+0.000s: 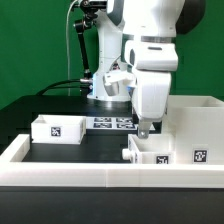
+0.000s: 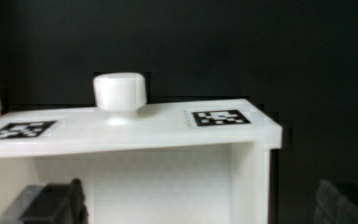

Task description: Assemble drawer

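Note:
My gripper (image 1: 143, 130) hangs just above a small white drawer tray (image 1: 152, 152) near the front rim, beside the large white housing (image 1: 196, 122) on the exterior view's right. In the wrist view this tray (image 2: 158, 150) fills the lower left of the picture, with a round knob (image 2: 119, 90) and two square tags on its face. My gripper (image 2: 202, 205) is open. Its dark fingers (image 2: 51, 203) stand wide apart on either side of the tray's right wall, and a gap shows at the right one. A second small tray (image 1: 55, 128) sits at the exterior view's left.
The marker board (image 1: 110, 122) lies flat behind the gripper. A long low white rim (image 1: 60, 165) runs along the table's front and left. A black stand with cables (image 1: 80, 60) rises at the back.

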Controlling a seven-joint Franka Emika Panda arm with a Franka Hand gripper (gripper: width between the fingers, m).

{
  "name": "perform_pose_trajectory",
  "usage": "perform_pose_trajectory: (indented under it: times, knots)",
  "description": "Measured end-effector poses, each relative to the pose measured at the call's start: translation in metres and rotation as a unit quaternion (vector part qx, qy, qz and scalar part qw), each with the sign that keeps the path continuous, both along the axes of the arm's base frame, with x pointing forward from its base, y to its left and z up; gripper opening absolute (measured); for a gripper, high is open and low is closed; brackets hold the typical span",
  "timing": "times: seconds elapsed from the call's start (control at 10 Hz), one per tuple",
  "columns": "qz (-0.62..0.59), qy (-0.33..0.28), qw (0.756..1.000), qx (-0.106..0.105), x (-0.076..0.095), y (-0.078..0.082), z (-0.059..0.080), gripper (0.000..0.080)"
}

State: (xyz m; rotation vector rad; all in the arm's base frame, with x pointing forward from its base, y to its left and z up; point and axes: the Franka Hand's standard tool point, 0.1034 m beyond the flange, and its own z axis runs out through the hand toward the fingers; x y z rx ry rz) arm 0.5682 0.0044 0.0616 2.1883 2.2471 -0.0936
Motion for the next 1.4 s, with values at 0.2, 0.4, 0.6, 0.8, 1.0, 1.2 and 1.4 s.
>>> perform_pose_trajectory:
  times: [0.2, 0.4, 0.6, 0.8, 1.0, 1.2, 1.4]
  knots:
    - [0.013, 0.0, 1.0, -0.003, 0.006, -0.021, 0.007, 0.0648]
    - [0.013, 0.0, 1.0, -0.003, 0.007, -0.034, 0.007, 0.0648]
    - [0.032, 0.003, 0.999, 0.006, 0.006, -0.038, 0.002, 0.0648]
    - [0.035, 0.01, 0.998, 0.059, 0.011, -0.057, -0.013, 0.0648]
    - [0.045, 0.007, 0.994, 0.097, 0.018, -0.064, -0.02, 0.0648]
    - [0.044, 0.01, 0.991, 0.123, 0.02, -0.062, -0.026, 0.0648]
    - [0.049, 0.009, 0.991, 0.126, 0.019, -0.054, -0.032, 0.0648]
